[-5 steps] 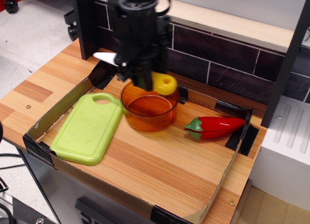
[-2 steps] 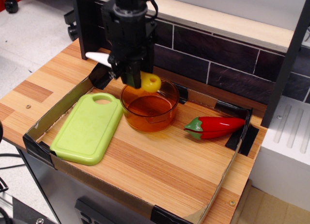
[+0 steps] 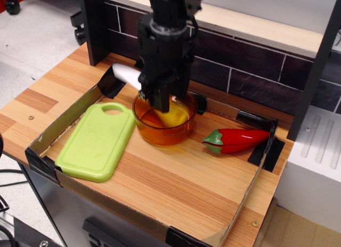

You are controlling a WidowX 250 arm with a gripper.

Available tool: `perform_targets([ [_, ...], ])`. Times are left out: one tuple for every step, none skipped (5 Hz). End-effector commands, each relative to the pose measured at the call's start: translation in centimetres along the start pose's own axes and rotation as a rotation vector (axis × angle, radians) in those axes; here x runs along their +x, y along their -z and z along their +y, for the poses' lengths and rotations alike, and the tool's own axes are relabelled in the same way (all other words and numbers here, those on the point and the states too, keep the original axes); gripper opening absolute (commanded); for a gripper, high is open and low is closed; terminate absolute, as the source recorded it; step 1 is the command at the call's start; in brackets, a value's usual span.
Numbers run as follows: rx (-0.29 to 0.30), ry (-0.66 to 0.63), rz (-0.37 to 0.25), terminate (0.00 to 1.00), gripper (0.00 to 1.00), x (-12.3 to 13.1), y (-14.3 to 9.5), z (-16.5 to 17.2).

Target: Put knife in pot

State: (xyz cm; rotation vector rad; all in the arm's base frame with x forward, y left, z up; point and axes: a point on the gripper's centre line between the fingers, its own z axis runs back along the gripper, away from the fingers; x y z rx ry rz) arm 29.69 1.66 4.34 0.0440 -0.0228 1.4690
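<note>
Knife point(image 3: 128, 75): small moulded toy, likely light and stiff, smooth plastic so probably a bit slippery; chunky yellow handle the better place to take hold, rounded white blade too slick and tapered. Fingers point(image 3: 161, 102) appear clamped on the handle, though the black gripper body hides the contact, so this is a judgement. White blade sticks out to the left of the fingers, tilted upward; handle end dips below them into the pot point(image 3: 164, 120), seen as a yellow blur through the orange wall. Pot sits directly under the fingers on the tabletop point(image 3: 160, 177). Green cutting board point(image 3: 97, 141) just left of the pot, red chili pepper point(image 3: 236, 140) to the right, apart. Blade overhangs the pot rim; may catch there.
</note>
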Motion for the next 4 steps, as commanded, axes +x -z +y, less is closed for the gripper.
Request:
perform_targets([
  [-0.061,-0.010,0.008,0.00,1.00,0.0,-2.8,-0.8],
  [-0.068,0.023,0.033,0.00,1.00,-0.7,-4.5,-0.5],
  [-0.077,0.120,0.062,0.00,1.00,-1.0,-7.6,-0.2],
  [-0.077,0.120,0.062,1.00,1.00,-1.0,-7.6,-0.2],
])
